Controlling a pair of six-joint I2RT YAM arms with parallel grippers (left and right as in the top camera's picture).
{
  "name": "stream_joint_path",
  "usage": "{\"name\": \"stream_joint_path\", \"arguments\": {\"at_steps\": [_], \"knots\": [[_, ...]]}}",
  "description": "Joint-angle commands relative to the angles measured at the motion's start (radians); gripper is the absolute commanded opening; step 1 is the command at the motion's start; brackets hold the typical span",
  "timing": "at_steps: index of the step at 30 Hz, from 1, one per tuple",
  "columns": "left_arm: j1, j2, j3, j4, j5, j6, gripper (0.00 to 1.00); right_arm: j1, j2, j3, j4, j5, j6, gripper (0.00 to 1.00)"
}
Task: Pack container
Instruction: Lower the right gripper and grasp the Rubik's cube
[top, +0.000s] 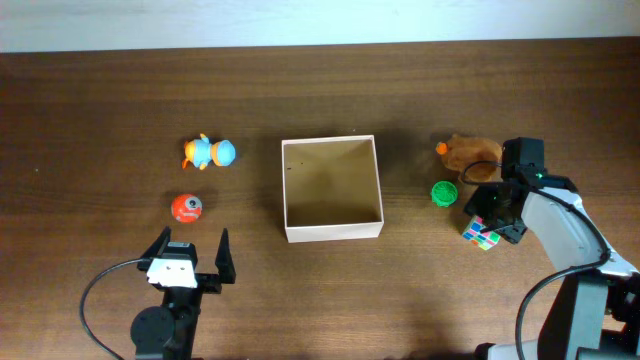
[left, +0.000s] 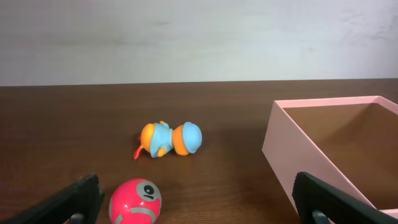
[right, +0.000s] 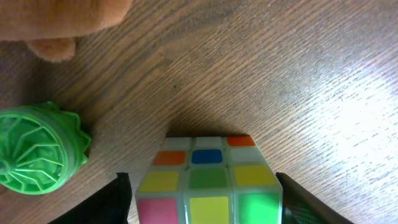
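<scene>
The container (top: 334, 231), a square open box with white walls and a tan inside, stands mid-table; its wall (left: 292, 155) shows at the right of the left wrist view. My right gripper (top: 493, 217) is part open around a multicoloured puzzle cube (top: 481, 234) that rests on the table to the container's right. In the right wrist view both black fingers sit at the sides of the cube (right: 208, 180), not yet pressing it, the gripper (right: 202, 208) straddling it. My left gripper (top: 192, 245) stands wide open and empty at the front left, just in front of a red ball (top: 187, 207), which lies near its left finger (left: 135, 201).
A blue and orange toy (top: 209, 152) lies left of the container, behind the red ball. A green ridged toy (top: 444, 193) and a brown plush (top: 468, 152) sit just left of and behind the cube. The table is dark wood.
</scene>
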Motion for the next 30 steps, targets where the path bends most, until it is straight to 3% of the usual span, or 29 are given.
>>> {"name": "stream_joint_path", "arguments": {"at_steps": [1, 11, 21, 30], "knots": [[-0.003, -0.009, -0.006, 0.0, -0.007, 0.016, 0.99, -0.006, -0.011, -0.018, 0.0, -0.003, -0.012, 0.65], [-0.003, -0.009, -0.006, 0.0, -0.007, 0.016, 0.99, -0.005, -0.011, -0.088, 0.074, -0.033, -0.102, 0.65], [-0.003, -0.009, -0.006, 0.0, -0.007, 0.016, 0.99, -0.006, -0.011, -0.092, 0.099, -0.032, -0.125, 0.49], [-0.003, -0.009, -0.006, 0.0, -0.007, 0.016, 0.99, -0.006, -0.011, -0.09, 0.117, -0.033, -0.128, 0.47]]}}
